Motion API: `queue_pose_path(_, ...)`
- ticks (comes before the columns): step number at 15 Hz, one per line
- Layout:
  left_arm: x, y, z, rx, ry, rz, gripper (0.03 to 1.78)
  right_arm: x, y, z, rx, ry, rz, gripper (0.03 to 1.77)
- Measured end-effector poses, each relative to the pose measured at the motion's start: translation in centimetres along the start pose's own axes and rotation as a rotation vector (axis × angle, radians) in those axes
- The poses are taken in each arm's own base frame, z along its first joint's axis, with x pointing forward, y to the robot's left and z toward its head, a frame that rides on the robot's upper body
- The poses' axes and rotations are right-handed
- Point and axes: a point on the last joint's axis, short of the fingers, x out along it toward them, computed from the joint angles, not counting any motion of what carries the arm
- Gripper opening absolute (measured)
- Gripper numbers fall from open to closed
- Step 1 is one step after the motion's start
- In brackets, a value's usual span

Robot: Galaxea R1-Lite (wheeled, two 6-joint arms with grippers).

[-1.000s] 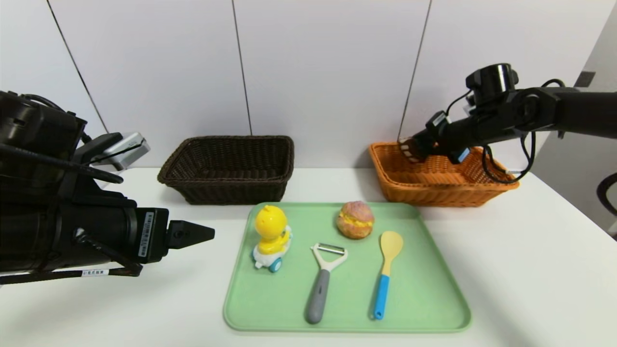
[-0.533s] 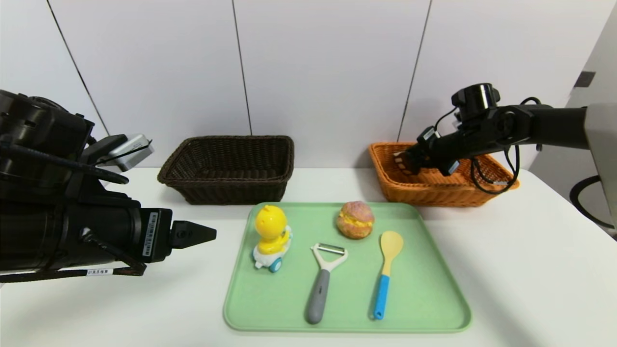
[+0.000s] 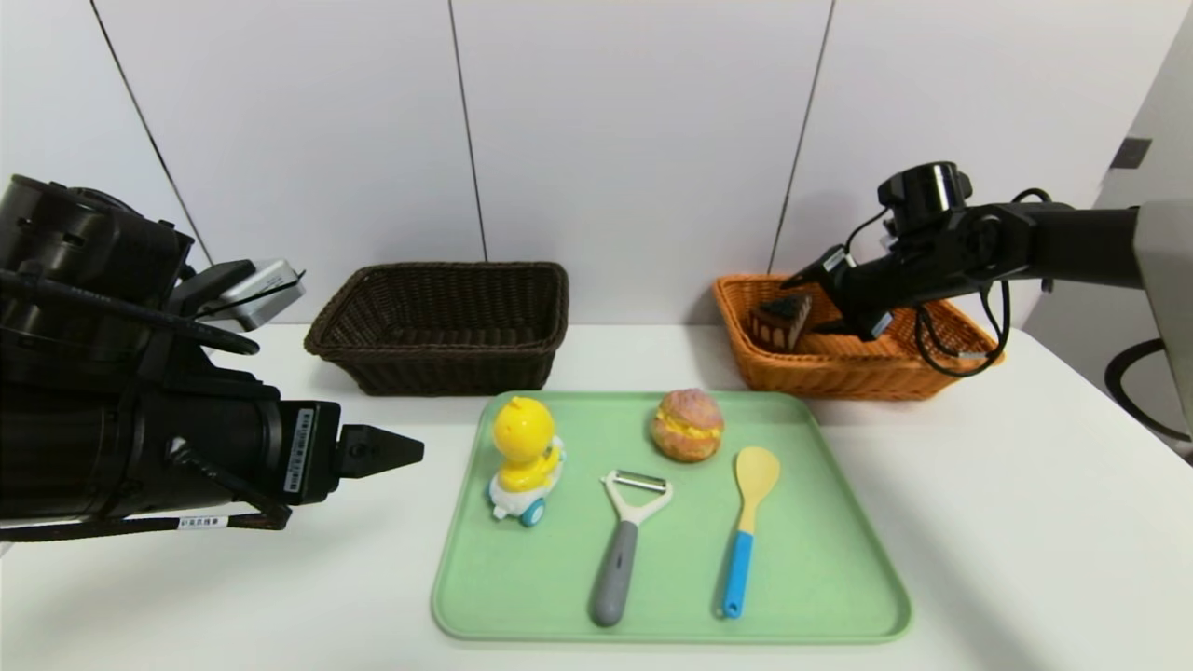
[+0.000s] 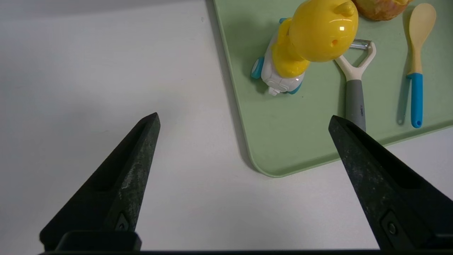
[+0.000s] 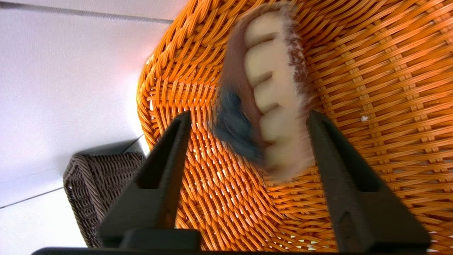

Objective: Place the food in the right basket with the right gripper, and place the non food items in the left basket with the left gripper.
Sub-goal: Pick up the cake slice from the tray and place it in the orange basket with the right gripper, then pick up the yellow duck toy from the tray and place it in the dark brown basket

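Chocolate cake slice (image 3: 781,320) sits in your orange wicker basket (image 3: 843,368), upper right; right gripper (image 5: 247,118) fingers released. Left gripper (image 4: 244,122) fingers spread, idle. Cream puff (image 3: 687,425), yellow duck toy (image 3: 524,454), peeler (image 3: 623,540), spoon (image 3: 747,522) remain on green tray (image 3: 820,578).

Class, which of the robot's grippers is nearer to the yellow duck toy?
Left. The left gripper hovers just beside the tray, near the yellow duck toy. The right gripper is far off, over the orange basket.

Right gripper (image 5: 247,117) reached forward, angled down, jaws parted, left gripper (image 4: 244,120) parked low, jaws wide apart
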Motion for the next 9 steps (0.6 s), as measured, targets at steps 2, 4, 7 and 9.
queue_pose_path(2,0.0,0.0,0.0,0.000,0.000,0.000,1.69,-0.5,0.3,0.2,0.031,-0.013,0.013,1.31)
queue_pose_path(4,0.0,0.0,-0.1,0.000,0.003,0.002,1.69,-1.4,1.0,0.5,0.047,-0.045,0.048,1.40)
queue_pose_path(7,0.1,0.0,-0.1,0.000,0.005,0.002,1.69,-3.5,2.5,0.4,0.041,-0.068,0.089,1.50)
queue_pose_path(9,0.2,0.0,-0.1,0.001,0.006,0.003,1.69,-5.2,3.4,0.2,0.041,-0.072,0.097,1.54)
